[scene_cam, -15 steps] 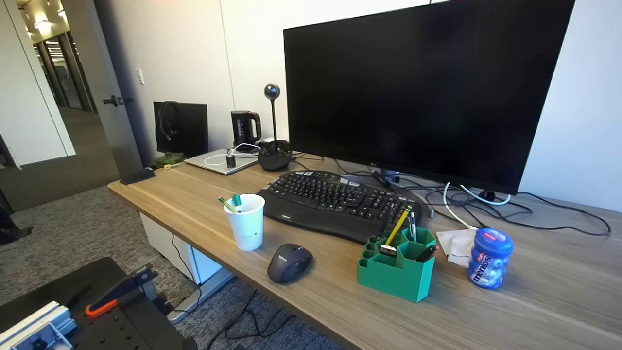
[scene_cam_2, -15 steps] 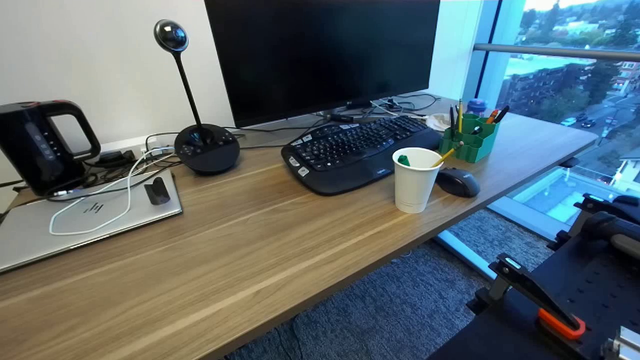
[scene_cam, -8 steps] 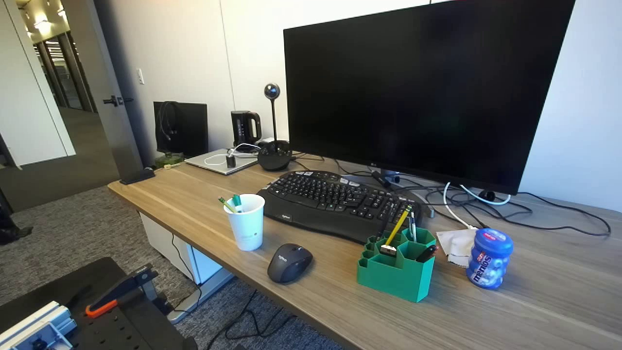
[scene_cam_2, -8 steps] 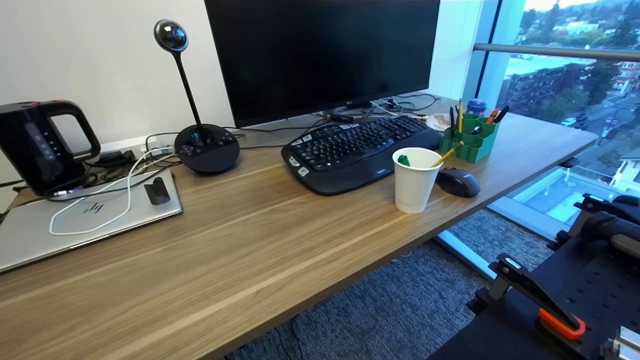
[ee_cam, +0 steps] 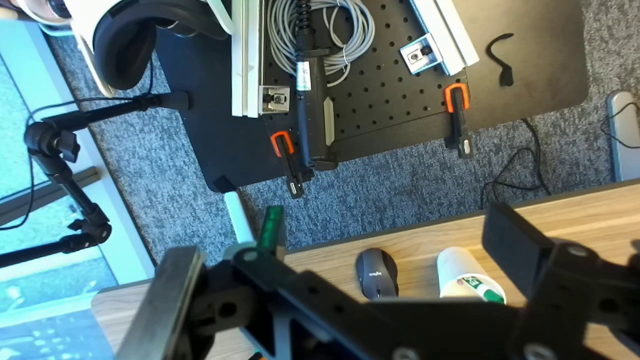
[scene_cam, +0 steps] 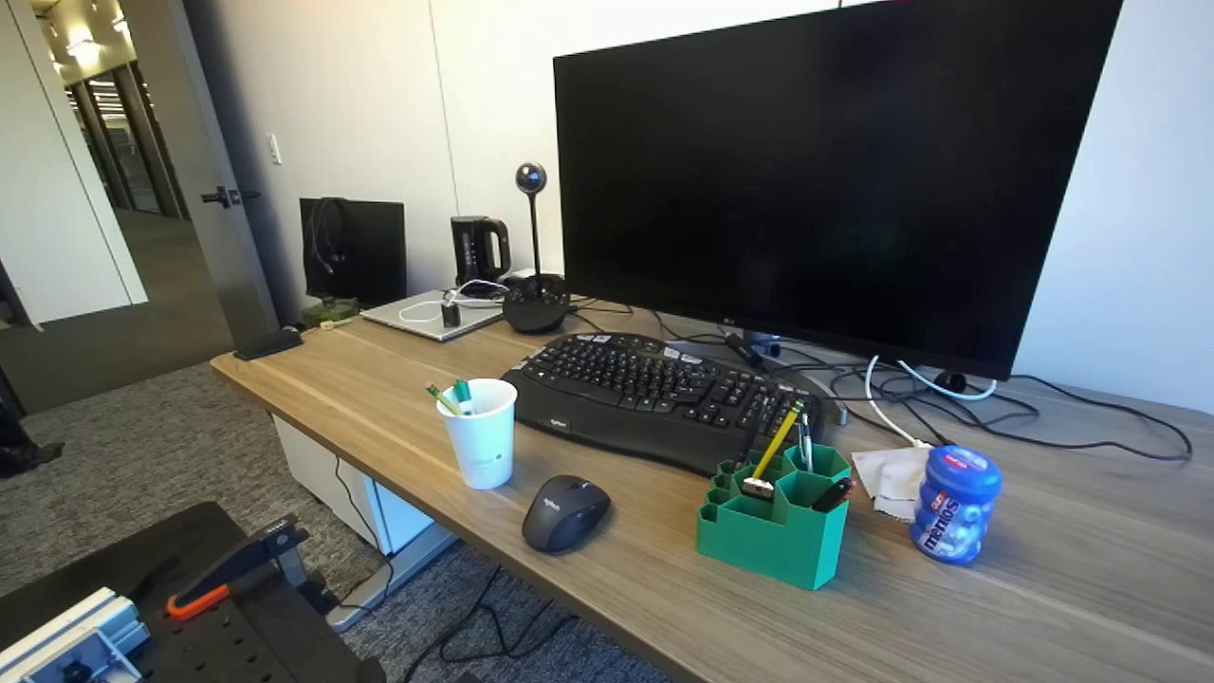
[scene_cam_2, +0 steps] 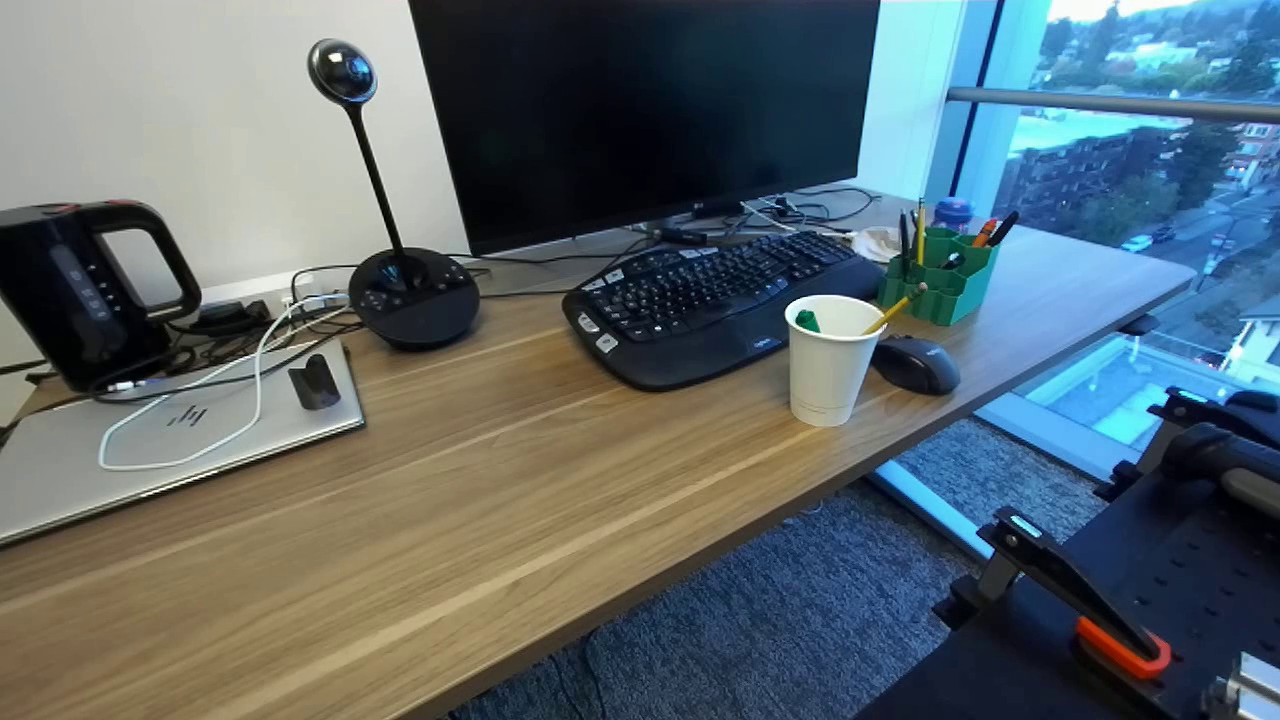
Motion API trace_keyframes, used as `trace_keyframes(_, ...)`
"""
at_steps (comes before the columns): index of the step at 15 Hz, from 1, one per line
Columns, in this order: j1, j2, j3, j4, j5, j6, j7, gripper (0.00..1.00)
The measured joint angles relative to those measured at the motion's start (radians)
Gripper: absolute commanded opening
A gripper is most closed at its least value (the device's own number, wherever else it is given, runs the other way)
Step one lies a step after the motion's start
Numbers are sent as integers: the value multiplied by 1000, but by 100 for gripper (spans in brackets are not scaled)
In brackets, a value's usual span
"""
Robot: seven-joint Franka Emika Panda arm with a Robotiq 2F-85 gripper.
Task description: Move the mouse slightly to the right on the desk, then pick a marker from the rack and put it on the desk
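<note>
The dark grey mouse [scene_cam: 566,513] lies near the front edge of the wooden desk [scene_cam: 948,636], between the white cup and the green rack [scene_cam: 770,545]. The mouse [scene_cam_2: 915,364] and rack [scene_cam_2: 968,298] also show in an exterior view. Several pens and a pencil stick up from the rack, among them a dark marker [scene_cam: 835,494], also seen there [scene_cam_2: 1003,228]. My gripper [ee_cam: 392,240] shows only in the wrist view. It is open and empty, its fingers wide apart, with the mouse [ee_cam: 376,272] in view between them. The rack is almost wholly hidden behind the gripper there.
A white cup [scene_cam: 482,446] with a green marker and a pencil stands beside the mouse; it also shows in the wrist view [ee_cam: 457,272]. A wide black keyboard [scene_cam: 654,398], monitor [scene_cam: 806,190] and blue gum bottle [scene_cam: 958,507] surround the rack. A camera stand [scene_cam_2: 415,300] stands further along.
</note>
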Motion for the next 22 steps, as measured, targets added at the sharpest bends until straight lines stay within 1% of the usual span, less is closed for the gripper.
trace_keyframes(2,-14,24,0,-1,-1,46,35,100)
trace_keyframes(4,-46,67,6,-3,-5,140,103,100)
trace_keyframes(8,-132,177,31,-5,-36,337,266,100)
trace_keyframes(10,-163,222,45,-3,-56,371,340,100)
trace_keyframes(12,-161,256,39,8,-43,340,352,100)
trace_keyframes(15,-115,287,-14,46,51,237,287,100)
trace_keyframes(19,-69,294,-83,90,164,121,154,100)
trace_keyframes(22,-45,294,-119,111,213,44,28,100)
